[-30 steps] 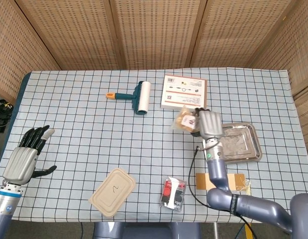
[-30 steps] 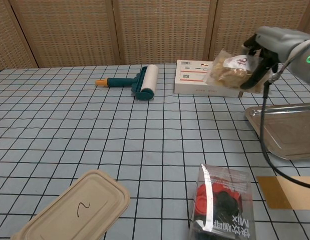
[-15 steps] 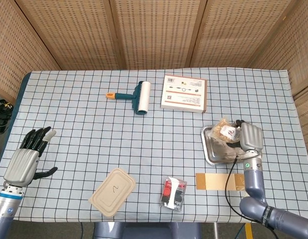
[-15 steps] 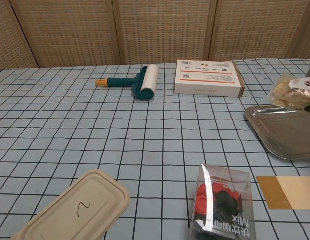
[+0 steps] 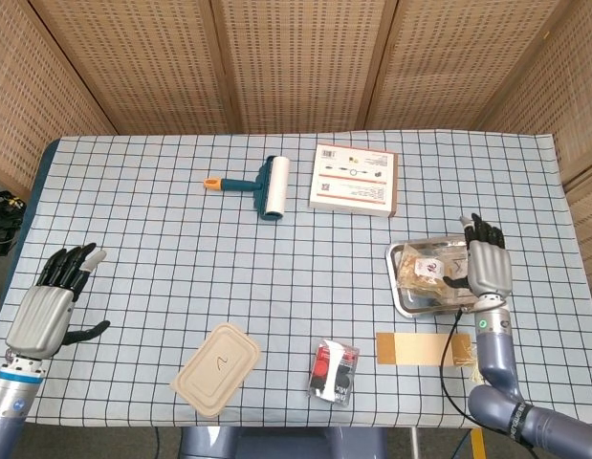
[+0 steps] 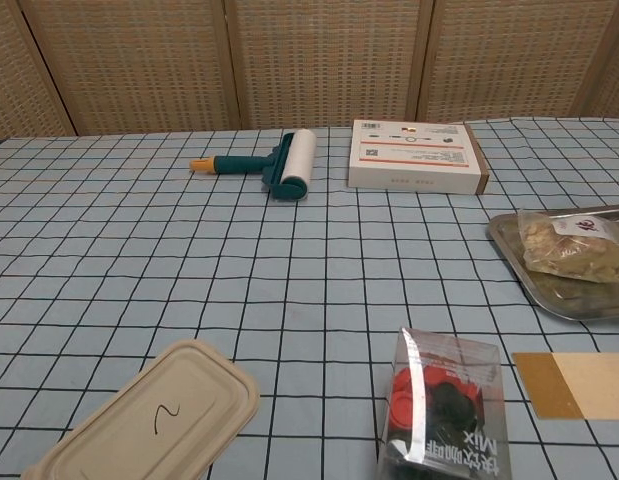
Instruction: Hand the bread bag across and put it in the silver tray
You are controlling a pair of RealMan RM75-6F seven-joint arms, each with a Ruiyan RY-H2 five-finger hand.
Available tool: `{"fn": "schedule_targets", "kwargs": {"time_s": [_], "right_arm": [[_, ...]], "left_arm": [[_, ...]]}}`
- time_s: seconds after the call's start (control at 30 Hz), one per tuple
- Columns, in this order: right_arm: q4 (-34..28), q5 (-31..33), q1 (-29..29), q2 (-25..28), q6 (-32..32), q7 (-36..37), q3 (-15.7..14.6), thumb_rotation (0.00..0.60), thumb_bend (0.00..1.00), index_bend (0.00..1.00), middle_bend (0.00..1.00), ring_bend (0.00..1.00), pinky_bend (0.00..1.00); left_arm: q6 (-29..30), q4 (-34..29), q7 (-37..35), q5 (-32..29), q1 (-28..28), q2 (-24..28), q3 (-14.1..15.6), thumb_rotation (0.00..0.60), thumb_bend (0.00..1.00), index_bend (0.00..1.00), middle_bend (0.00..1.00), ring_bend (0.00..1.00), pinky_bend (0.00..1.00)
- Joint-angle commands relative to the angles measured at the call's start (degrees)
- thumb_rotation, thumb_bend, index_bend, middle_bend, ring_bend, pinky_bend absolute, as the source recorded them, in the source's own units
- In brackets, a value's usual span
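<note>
The bread bag (image 5: 426, 272) lies flat in the silver tray (image 5: 396, 290) at the table's right side. In the chest view the bread bag (image 6: 573, 246) rests on the tray (image 6: 545, 290), and no hand shows there. My right hand (image 5: 488, 268) hovers over the tray's right end, just right of the bag, with its fingers stretched out and nothing in them. My left hand (image 5: 50, 306) hangs at the table's near left edge, far from the bag, fingers spread and empty.
A teal lint roller (image 5: 264, 187) and a flat white box (image 5: 353, 179) lie at the back middle. Near the front edge are a beige lid (image 5: 216, 367), a clear snack packet (image 5: 334, 371) and a brown card (image 5: 425, 348) just below the tray.
My right hand carried the bread bag rightward from beside the box to the tray, set it down there and let go. The left hand has barely moved.
</note>
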Motion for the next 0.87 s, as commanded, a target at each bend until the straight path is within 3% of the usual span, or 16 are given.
{"fn": "schedule_targets", "kwargs": {"time_s": [0.03,0.3,0.43,0.67,0.87], "right_arm": [[-3.7,-0.7,-2.0,2.5,1.6,0.1,-0.4,0.600,0.09,0.08,0.00,0.00,0.00],[-9.1,-16.6,-11.1,7.8,10.9,10.6,-7.1,0.600,0.09,0.07,0.00,0.00,0.00],[-7.1,-25.0,-15.1,9.1,14.9,15.5,-11.3,0.600,0.09,0.05,0.00,0.00,0.00],[-2.9,-35.9,-19.7,10.0,20.1,17.2,-17.3,0.600,0.08,0.02,0.00,0.00,0.00],[-3.4,-38.0,-21.0,11.4,20.2,19.8,-17.9,0.600,0.08,0.01,0.00,0.00,0.00]], "left_arm": [[0.0,0.0,0.0,0.1,0.1,0.0,0.0,0.600,0.03,0.00,0.00,0.00,0.00],[0.4,0.8,1.0,0.2,1.0,-0.1,0.3,0.600,0.03,0.00,0.00,0.00,0.00],[1.2,2.1,2.1,0.6,1.8,-0.8,0.6,0.600,0.03,0.00,0.00,0.00,0.00],[2.0,5.2,4.4,-0.2,4.1,-2.0,2.3,0.600,0.03,0.00,0.00,0.00,0.00],[3.4,6.4,4.2,0.7,5.3,-2.4,2.7,0.600,0.03,0.00,0.00,0.00,0.00]]}}
